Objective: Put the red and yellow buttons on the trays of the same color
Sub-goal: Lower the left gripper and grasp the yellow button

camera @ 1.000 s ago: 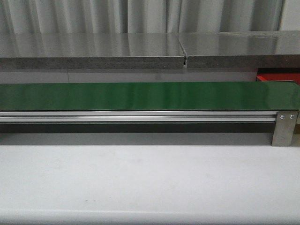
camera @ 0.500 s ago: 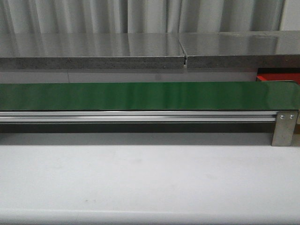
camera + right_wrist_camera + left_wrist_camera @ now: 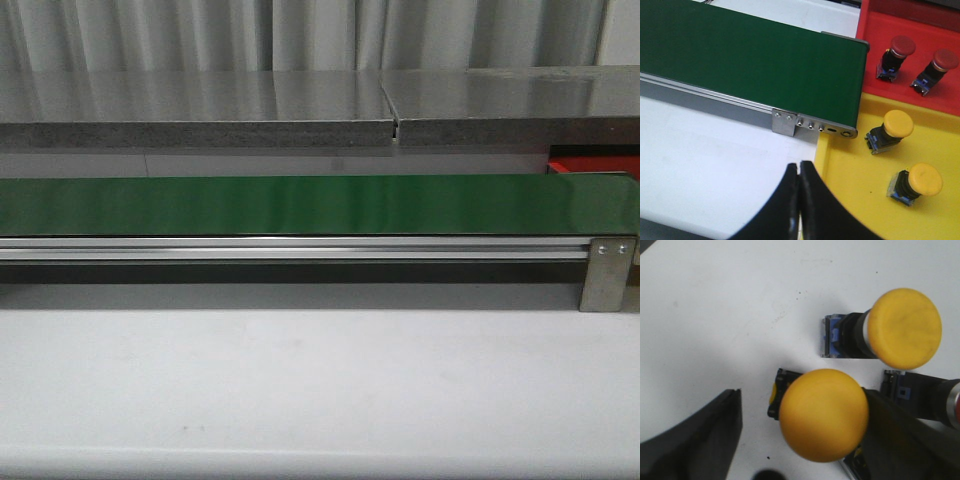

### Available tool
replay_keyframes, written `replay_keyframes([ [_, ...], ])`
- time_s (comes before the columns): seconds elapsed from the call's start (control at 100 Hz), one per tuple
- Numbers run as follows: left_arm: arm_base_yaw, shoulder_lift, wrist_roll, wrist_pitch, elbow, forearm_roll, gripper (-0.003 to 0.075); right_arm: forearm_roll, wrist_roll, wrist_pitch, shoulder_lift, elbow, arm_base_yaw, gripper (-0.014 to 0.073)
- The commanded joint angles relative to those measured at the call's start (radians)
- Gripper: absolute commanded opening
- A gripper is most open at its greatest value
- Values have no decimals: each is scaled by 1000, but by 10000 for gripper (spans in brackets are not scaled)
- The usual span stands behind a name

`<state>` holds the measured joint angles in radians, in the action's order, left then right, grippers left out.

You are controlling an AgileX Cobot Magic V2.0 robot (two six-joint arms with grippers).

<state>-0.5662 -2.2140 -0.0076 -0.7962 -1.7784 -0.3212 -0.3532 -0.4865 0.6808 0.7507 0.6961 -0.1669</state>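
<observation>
A: Desk (image 3: 320, 390) first, white and broad, with the long green belt (image 3: 300, 205) running across it on an aluminium rail (image 3: 290, 248). What sits at the belt's right end?

B: Two trays side by side, seen from the right wrist: a red tray (image 3: 920, 30) farther along and a yellow tray (image 3: 860, 190) nearer, both touching the belt's end. In the front view only a red corner (image 3: 592, 160) shows.

A: And the buttons?

B: Two red buttons (image 3: 895, 57) (image 3: 936, 70) stand upright on the red tray; two yellow buttons (image 3: 892, 131) (image 3: 917, 184) stand upright on the yellow one. The left wrist shows more on the bare desk: one yellow button (image 3: 824, 415) between the fingers, another yellow button (image 3: 890, 330) beside it, and a third, dark-bodied one (image 3: 925, 395) partly hidden.

A: State of each tool?

B: Right tool (image 3: 799, 170) has its fingers pressed together, holding nothing. Left tool (image 3: 805, 440) is spread wide around the near yellow button; whether it touches, I cannot tell.
</observation>
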Motion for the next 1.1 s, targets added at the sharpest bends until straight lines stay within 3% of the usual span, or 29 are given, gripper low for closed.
replay_keyframes([
  [0.0, 3, 58, -7, 32, -31, -23, 341, -11, -7, -54, -6, 26, -1, -118],
  [0.24, 9, 60, -4, 9, -62, -28, 118, -11, -7, -54, -6, 26, -1, -118],
  [0.44, 9, 62, 18, -112, -178, -28, -21, -11, -7, -54, -6, 26, -1, -118],
  [0.64, 9, 91, 42, -250, -273, -26, -20, -11, -7, -54, -6, 26, -1, -118],
  [0.94, 16, 220, 47, -307, -275, 52, -20, -11, -7, -54, -6, 26, -1, -118],
  [1.09, 70, 276, 46, -343, -263, 131, -20, -11, -7, -54, -6, 26, -1, -118],
])
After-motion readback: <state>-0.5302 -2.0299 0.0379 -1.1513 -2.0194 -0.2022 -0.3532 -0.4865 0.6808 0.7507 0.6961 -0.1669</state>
